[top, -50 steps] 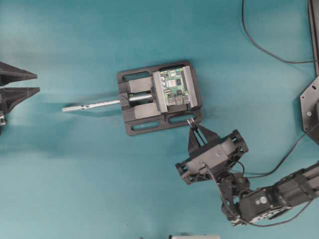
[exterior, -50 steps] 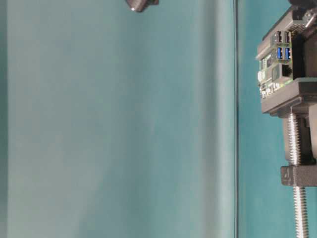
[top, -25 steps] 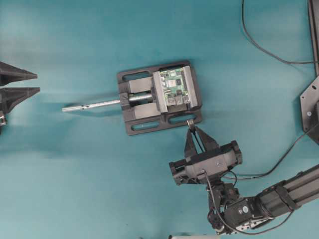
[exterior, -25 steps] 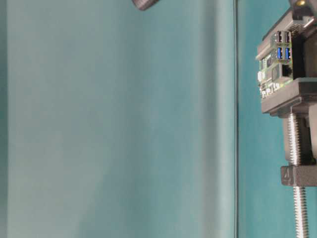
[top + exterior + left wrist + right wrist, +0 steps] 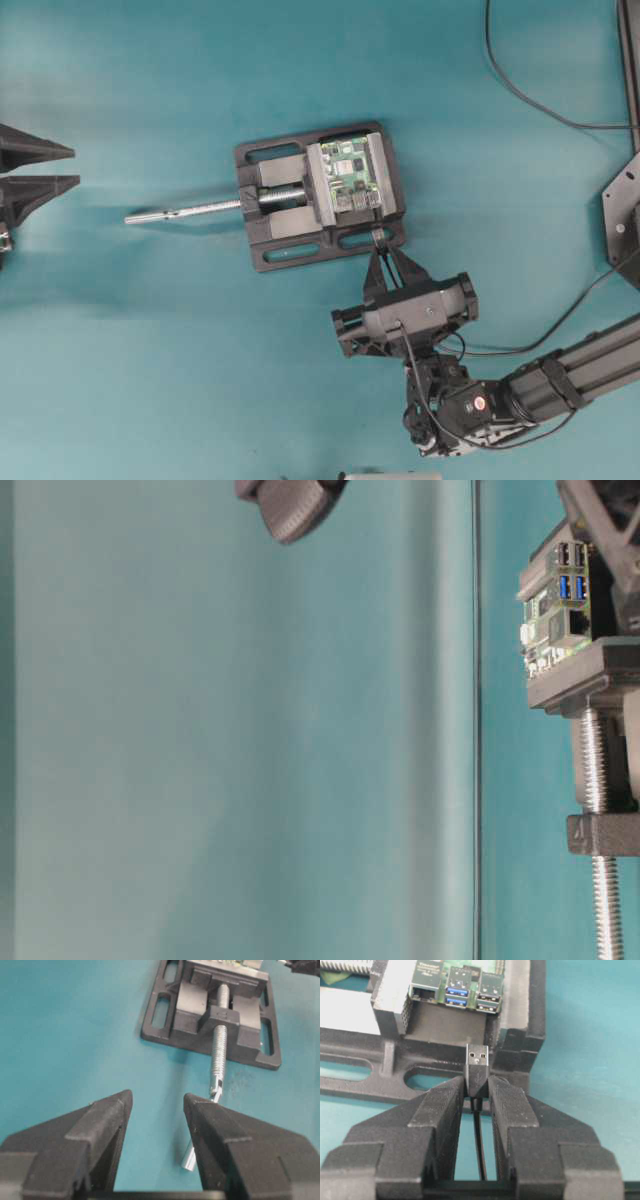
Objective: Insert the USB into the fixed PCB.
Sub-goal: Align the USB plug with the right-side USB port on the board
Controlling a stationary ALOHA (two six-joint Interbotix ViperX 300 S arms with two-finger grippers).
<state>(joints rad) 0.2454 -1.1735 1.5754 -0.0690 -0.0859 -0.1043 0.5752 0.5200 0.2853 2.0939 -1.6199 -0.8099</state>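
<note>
USB (image 5: 477, 1067): pinched in my right end effector (image 5: 476, 1091), metal tip forward, just short of fixed PCB (image 5: 457, 977) ports. Advise: square the tip, advance slowly. Left end effector (image 5: 155, 1110): wide, empty.

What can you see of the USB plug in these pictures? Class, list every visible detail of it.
The USB is a small black rectangular plug ending in a silver metal tip with two square holes. The right gripper is shut on its black body, the pads pressing both sides. A thin black cable runs back between the fingers. The tip points at the fixed PCB, apart from its ports, above the black vise frame, not yet inserted.
</note>
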